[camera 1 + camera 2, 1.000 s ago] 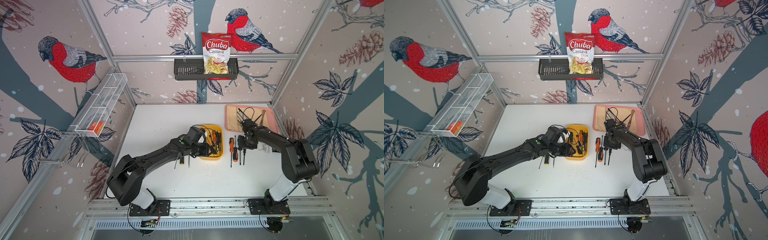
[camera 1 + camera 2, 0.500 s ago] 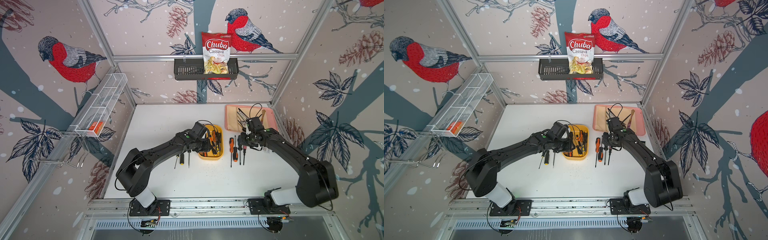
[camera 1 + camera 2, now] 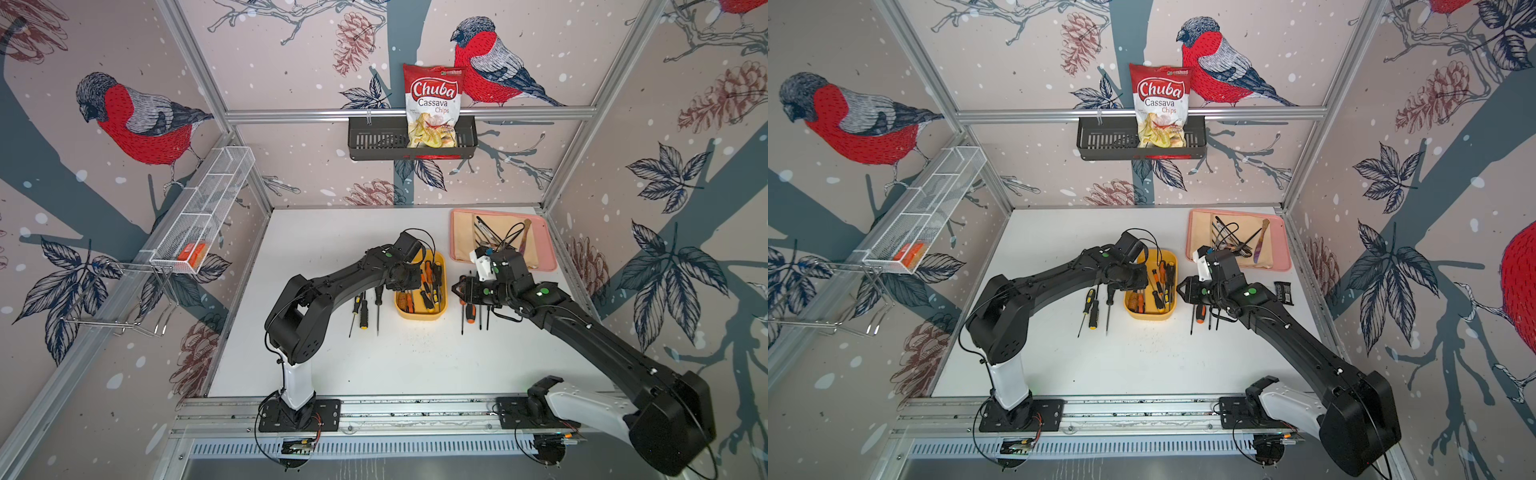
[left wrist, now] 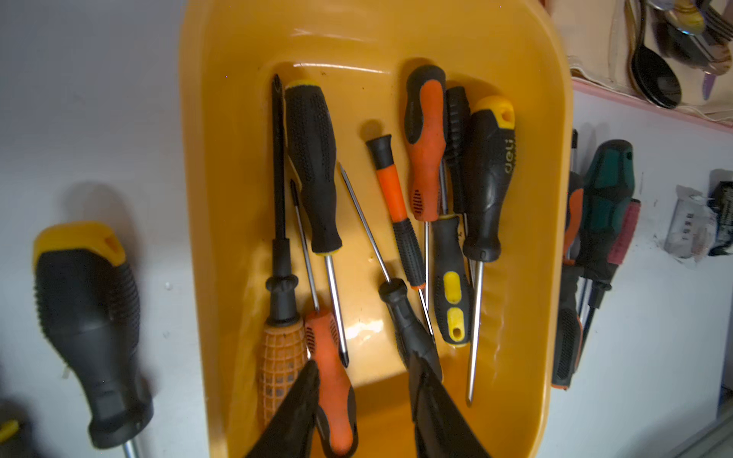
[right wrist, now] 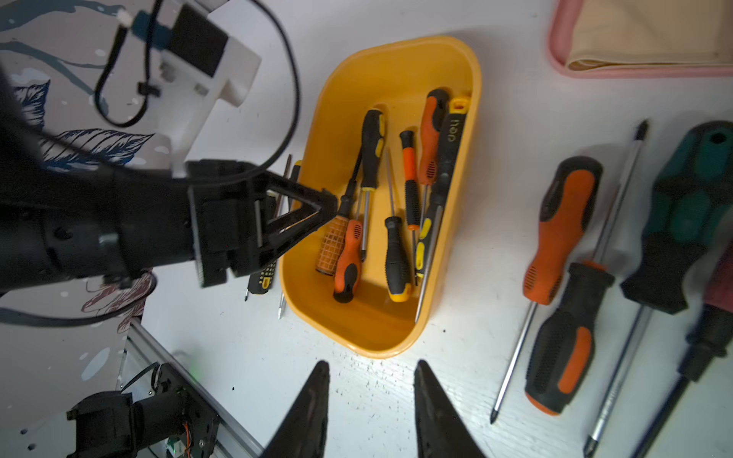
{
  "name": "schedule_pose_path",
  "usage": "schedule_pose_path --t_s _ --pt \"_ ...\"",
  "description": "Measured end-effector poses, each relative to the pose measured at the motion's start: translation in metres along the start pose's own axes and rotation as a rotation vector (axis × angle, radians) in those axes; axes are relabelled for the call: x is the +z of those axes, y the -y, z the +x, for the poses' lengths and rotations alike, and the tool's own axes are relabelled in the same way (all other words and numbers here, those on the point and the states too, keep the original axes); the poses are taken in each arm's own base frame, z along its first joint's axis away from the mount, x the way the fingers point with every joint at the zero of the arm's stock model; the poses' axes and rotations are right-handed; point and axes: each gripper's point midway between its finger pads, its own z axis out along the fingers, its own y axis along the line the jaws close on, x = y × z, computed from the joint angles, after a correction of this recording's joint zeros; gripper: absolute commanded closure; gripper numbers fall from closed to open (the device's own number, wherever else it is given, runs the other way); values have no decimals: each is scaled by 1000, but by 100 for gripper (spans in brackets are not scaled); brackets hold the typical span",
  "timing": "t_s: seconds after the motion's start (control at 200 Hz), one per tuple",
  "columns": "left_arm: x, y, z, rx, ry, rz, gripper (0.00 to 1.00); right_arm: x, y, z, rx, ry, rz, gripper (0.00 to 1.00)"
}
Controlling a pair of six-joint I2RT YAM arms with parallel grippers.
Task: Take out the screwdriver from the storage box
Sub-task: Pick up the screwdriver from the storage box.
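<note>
The yellow box (image 3: 419, 315) (image 3: 1148, 316) sits mid-frame in both top views, with screwdrivers (image 4: 424, 146) heaped inside. The left gripper (image 4: 363, 368) hangs part-open over its left side, an orange handle (image 4: 333, 396) beside one finger, gripping nothing. The right gripper (image 5: 371, 365), narrow and empty, hovers over the table (image 5: 468, 376) beside the box.

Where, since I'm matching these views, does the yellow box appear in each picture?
Top view: box mid-table.
Top view: box likewise mid-table.
Left wrist: box fills the frame beneath the left gripper.
Right wrist: box mid-frame, beyond the right gripper.
Shared landmark: the pink tray, beside the box.
</note>
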Motion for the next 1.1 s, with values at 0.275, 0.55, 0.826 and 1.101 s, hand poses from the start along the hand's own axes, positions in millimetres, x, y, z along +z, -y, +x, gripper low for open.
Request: schedule_pose_path --t_s 0.275,0.55,0.826,1.101 --pt "29 -7 -13 -9 -14 -77 61 4 -3 11 13 -16 -33 64" --pt "51 -13 -22 -15 -26 -128 66 3 3 13 23 -19 -33 64" --pt "67 -20 -24 -20 -42 -168 71 2 10 10 30 -16 -33 64" --pt "72 -23 -22 -20 -54 -179 83 1 13 11 40 -19 -39 64"
